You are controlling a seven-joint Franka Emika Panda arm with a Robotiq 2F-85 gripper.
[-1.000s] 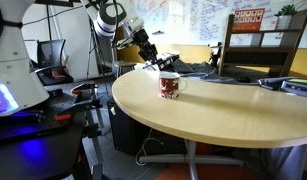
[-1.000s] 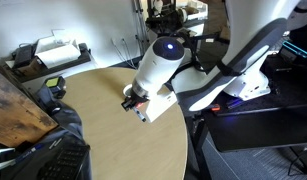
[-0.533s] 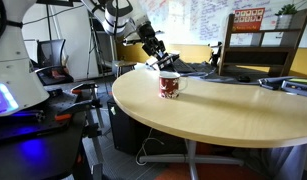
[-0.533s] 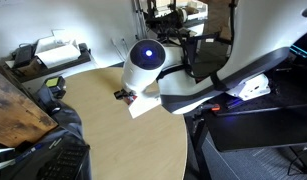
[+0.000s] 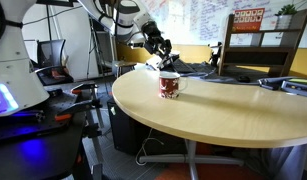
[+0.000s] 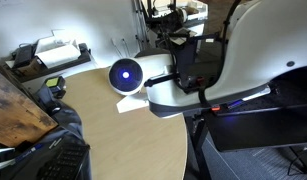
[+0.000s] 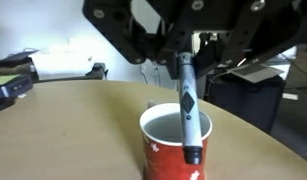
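The arm (image 5: 121, 14) has swung over to the red cup (image 5: 169, 86) near the edge of the table (image 5: 228, 118), its jaws clamped tight on a pen (image 7: 187, 108) that now hangs over the cup's mouth.

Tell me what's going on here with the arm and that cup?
The robot arm's hand is shut on a silver-grey marker and holds it at a slant above a red cup. The cup stands on the round wooden table. The marker's lower end hangs over the cup's mouth. Whether it has passed inside the rim is hard to tell.
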